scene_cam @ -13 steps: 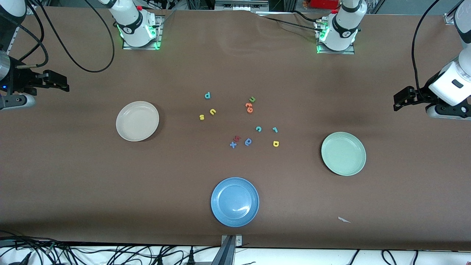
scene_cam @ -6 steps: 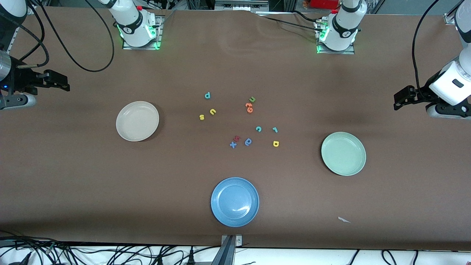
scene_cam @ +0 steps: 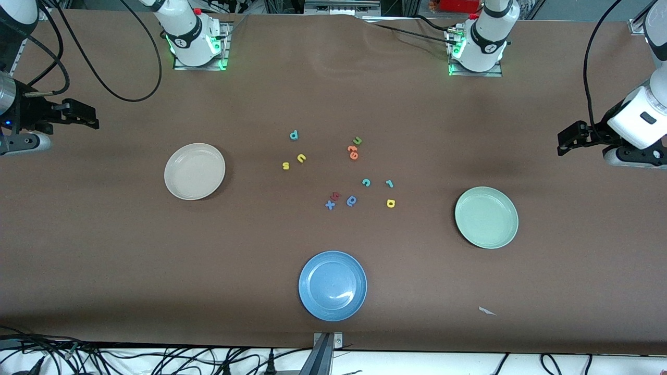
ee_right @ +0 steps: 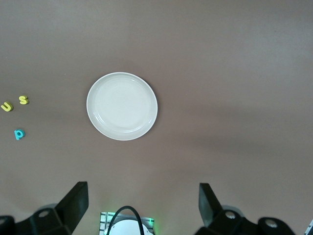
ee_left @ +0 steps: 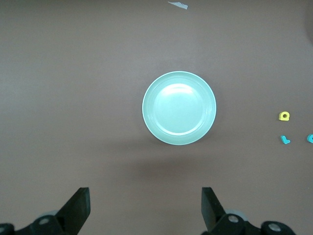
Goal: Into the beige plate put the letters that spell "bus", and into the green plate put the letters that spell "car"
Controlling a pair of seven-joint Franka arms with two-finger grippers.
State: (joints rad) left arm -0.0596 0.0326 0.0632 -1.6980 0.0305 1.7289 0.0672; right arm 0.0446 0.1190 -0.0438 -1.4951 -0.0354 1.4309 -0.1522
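Observation:
The beige plate point(scene_cam: 194, 171) point(ee_right: 122, 106) lies toward the right arm's end, the green plate point(scene_cam: 486, 217) point(ee_left: 179, 108) toward the left arm's end. Mid-table lie a teal "b" point(scene_cam: 294, 135) point(ee_right: 19, 133), yellow "u" point(scene_cam: 301, 158) point(ee_right: 7, 106) and yellow "s" point(scene_cam: 285, 165) point(ee_right: 23, 100). Nearer the green plate lie a teal "c" point(scene_cam: 366, 182), teal "r" point(scene_cam: 389, 183) point(ee_left: 285, 140) and yellow "a" point(scene_cam: 391, 203) point(ee_left: 283, 116). My right gripper point(scene_cam: 93, 117) point(ee_right: 143, 203) hangs open and empty over its table end. My left gripper point(scene_cam: 563, 144) point(ee_left: 145, 205) hangs open and empty over its own end.
A blue plate point(scene_cam: 332, 286) sits near the front edge. A green "u" point(scene_cam: 357, 140), an orange letter point(scene_cam: 353, 152), a red letter point(scene_cam: 336, 196), a blue "x" point(scene_cam: 330, 205) and a blue rounded letter point(scene_cam: 351, 200) lie among the others. A white scrap point(scene_cam: 487, 311) lies near the front.

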